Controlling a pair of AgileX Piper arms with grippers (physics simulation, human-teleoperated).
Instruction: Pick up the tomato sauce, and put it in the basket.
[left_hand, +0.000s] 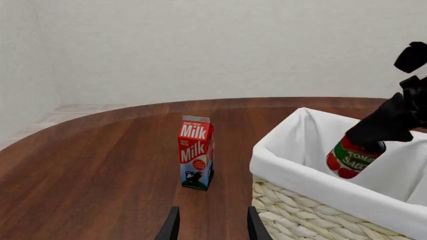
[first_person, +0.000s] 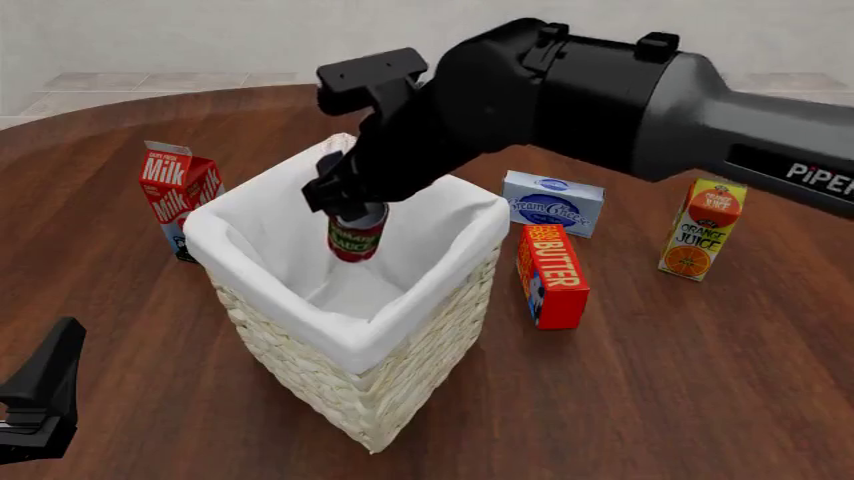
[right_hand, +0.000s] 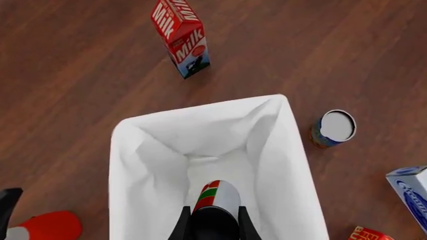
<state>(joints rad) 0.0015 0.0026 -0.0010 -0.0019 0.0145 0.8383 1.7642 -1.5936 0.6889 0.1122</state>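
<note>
The tomato sauce (first_person: 356, 238) is a small red-labelled can with a green band. My right gripper (first_person: 344, 203) is shut on its top and holds it tilted inside the mouth of the basket (first_person: 441, 290), below the rim and above the cloth floor. The can also shows in the left wrist view (left_hand: 352, 159) and the right wrist view (right_hand: 217, 194). The right gripper (right_hand: 212, 222) hangs over the basket's white lining (right_hand: 120, 165). My left gripper (left_hand: 212, 227) is open and empty, low over the table beside the basket (left_hand: 300, 175).
A milk carton (first_person: 174, 195) stands left of the basket. A cream cheese box (first_person: 553, 203), a red butter box (first_person: 551, 276) and an orange juice carton (first_person: 703, 228) stand to its right. Another silver-topped can (right_hand: 332, 128) stands behind the basket.
</note>
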